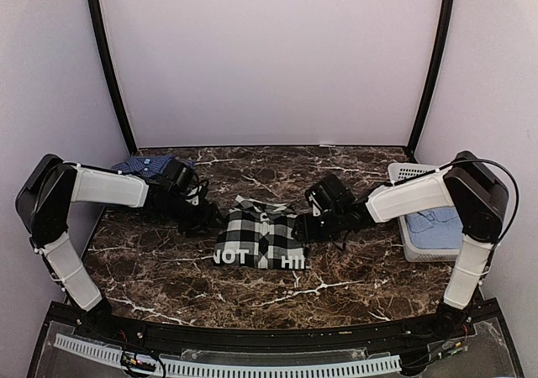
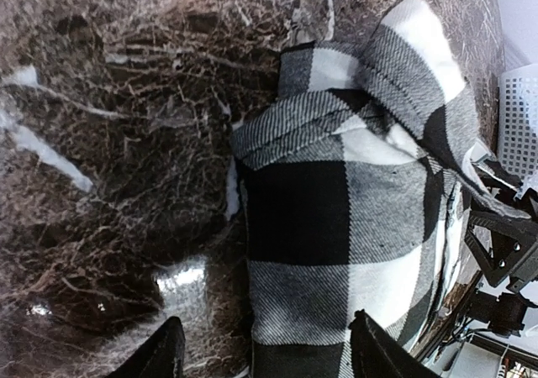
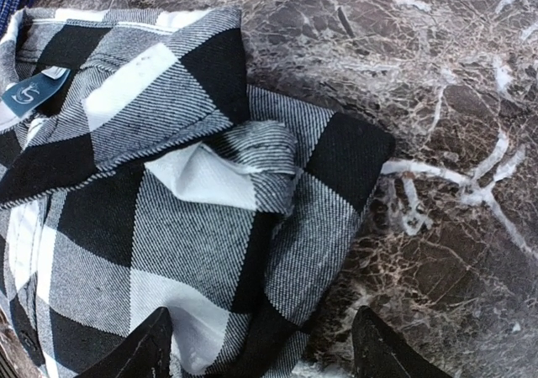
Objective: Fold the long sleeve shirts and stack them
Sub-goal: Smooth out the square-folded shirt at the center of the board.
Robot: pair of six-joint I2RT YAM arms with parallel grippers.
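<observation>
Checked shirt (image 1: 261, 237), big black-and-white squares, lies folded into a compact bundle in the middle of the dark marble table (image 1: 168, 269), collar towards the back and white lettering along its near edge. Left gripper (image 1: 210, 218) is low at the shirt's left side; in the left wrist view its jaws stand apart, one finger (image 2: 164, 353) over bare marble, the other over the cloth, nothing pinched between them. Right gripper (image 1: 307, 227) is at the shirt's right side, jaws spread too, and in its own view the two fingers straddle the folded edge without clamping it. Further back on the left, the dark blue shirt (image 1: 147, 166) lies folded near the table's rear corner, partly behind the left arm. Over on the right, a white basket (image 1: 412, 172) sits at the table's edge with light blue cloth (image 1: 437, 223) in it.
</observation>
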